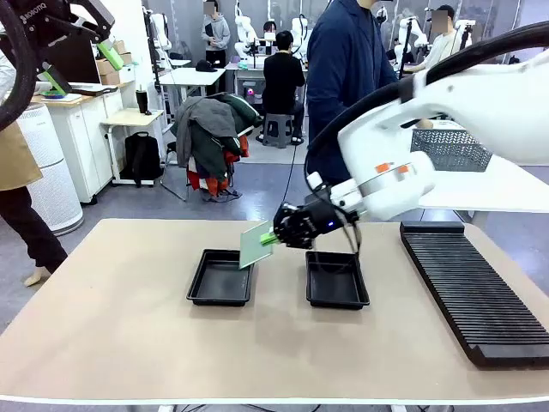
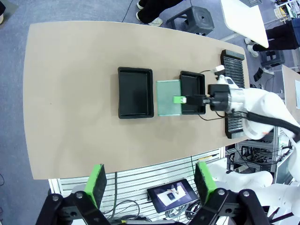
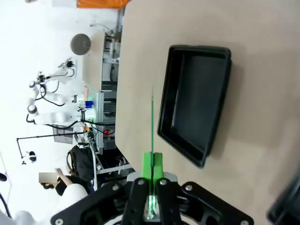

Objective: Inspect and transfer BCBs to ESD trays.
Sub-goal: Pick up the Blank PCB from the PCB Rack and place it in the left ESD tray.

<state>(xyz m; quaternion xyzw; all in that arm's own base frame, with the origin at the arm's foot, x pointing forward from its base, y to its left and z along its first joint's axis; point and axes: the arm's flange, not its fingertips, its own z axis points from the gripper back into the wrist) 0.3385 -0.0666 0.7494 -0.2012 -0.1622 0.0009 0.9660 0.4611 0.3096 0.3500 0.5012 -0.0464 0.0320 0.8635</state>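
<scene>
**Operator:** Where do we find the board, and what holds it?

**Technician:** We find the thin flat green circuit board (image 1: 253, 245) in the air over the strip of table between the two trays. The right gripper (image 1: 273, 238) pinches it by one long edge, pads pressed together on it. As far as we can tell, the board touches neither tray.

**Operator:** Which way does the target lie?

**Technician:** We use the left wrist view, which looks down on the table. The left-hand shallow black plastic tray (image 2: 135, 92) lies at 9 o'clock from the board, just beside its free edge. The right-hand shallow black plastic tray (image 2: 192, 86) lies at 3 o'clock, under the gripper. Both are empty. We judge the left-hand tray the likelier target, because the free edge leads toward it. The board's long axis runs 12 to 6, parallel to that tray's long sides, so we expect no turning. In the front view the board is tilted, so we expect to level it.

**Operator:** What about room, and the other arm?

**Technician:** The left gripper (image 2: 150, 183) hangs high above the table, jaws spread and holding nothing, so the right arm is nearer. The beige table (image 2: 70, 93) lies open at 9 o'clock. The long black ribbed rack (image 2: 233, 65) sits well apart at 3 o'clock. We watch the tray's raised rim, since the board's lower edge could catch on it.
</scene>
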